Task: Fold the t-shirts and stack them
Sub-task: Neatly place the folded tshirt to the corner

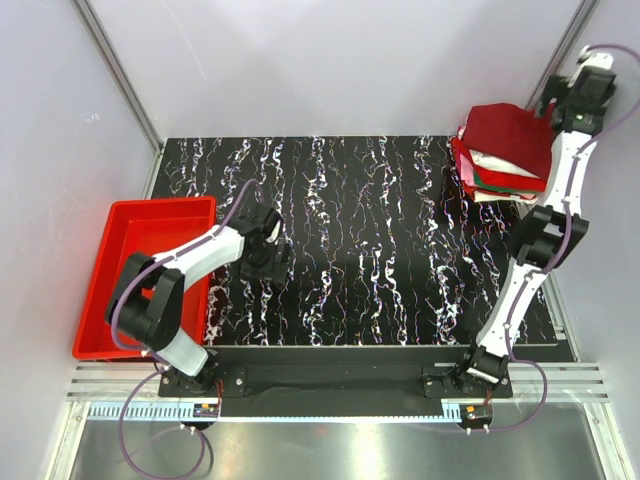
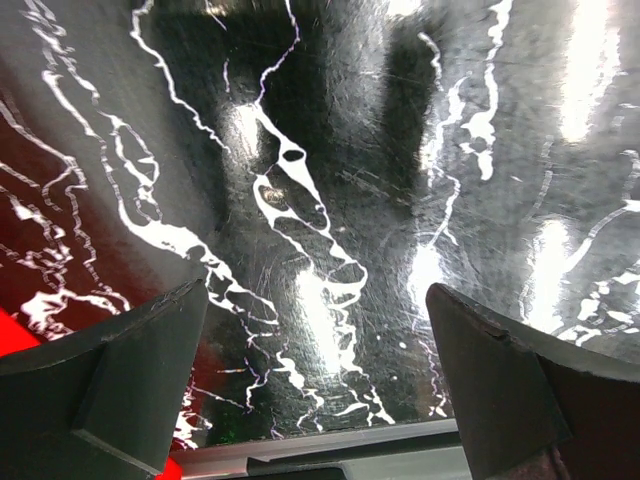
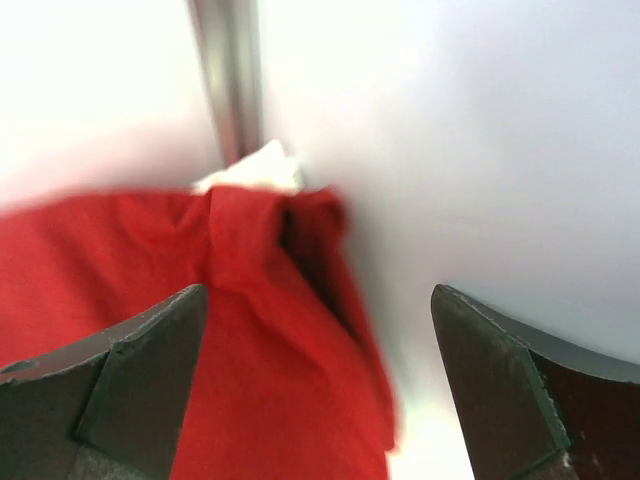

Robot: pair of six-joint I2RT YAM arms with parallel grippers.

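t-shirts [image 1: 505,160] stacked at far right corner of table [image 1: 350,250], maroon shirt [image 1: 510,125] on top. my right gripper [image 3: 320,350] gapes wide above it, holding nothing. left gripper [image 2: 320,380] wide too, empty, low over the table. stacking step looks done. next: lift away without snagging cloth.

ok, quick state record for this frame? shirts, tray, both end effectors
t-shirt stack: far right corner of table, folded, maroon shirt on top
red tray: left edge of table
left end effector: open, over table near tray, holds nothing
right end effector: open, at the stack's far right edge, gripping nothing
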